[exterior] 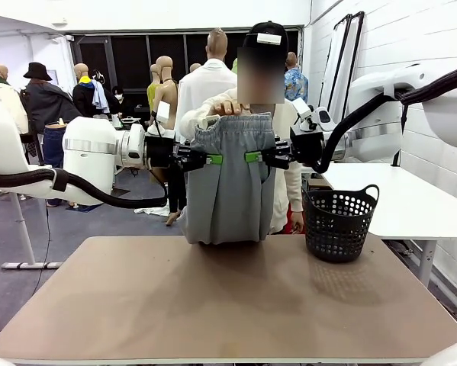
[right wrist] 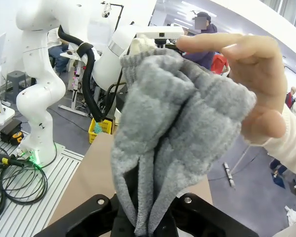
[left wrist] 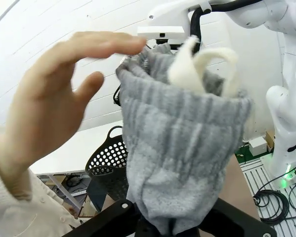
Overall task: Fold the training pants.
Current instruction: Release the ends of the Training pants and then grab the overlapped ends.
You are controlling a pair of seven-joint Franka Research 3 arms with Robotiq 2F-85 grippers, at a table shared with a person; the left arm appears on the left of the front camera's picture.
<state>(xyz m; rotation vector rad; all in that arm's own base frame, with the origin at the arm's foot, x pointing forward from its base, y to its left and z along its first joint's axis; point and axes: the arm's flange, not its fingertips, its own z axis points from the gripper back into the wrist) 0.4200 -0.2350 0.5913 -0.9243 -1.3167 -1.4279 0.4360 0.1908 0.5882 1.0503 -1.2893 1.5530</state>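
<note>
Two grips on the training pants (exterior: pixel 228 183): at 9 o'clock of the cloth, pinched shut in the left fingers (exterior: pixel 214 159); at 3 o'clock, pinched shut in the right fingers (exterior: pixel 252 157), both just under the gathered waistband. Held upright in the air toward 12 o'clock of the desk (exterior: pixel 228 305), with bunched legs and the lower end seemingly just touching the top. At 12 o'clock of the cloth, met by the person's hand (exterior: pixel 232 109), laid on the waistband; gripping or merely touching, cannot tell. Judged as the presenting step: lifted, no fold made on the desk yet, so most of the task left. Next, probably: lower toward 6 o'clock and lay flat along the bare desk, with both pinches level to avoid a twist in the legs; needs the hand clear first. At 2 o'clock of the desk, a black perforated basket (exterior: pixel 341 225), near the lowering path on that side; worth steering wide of. Beyond it, a white desk (exterior: pixel 411 198), well apart. Risk: a slip of soft jersey out of shallow pinches.
</note>
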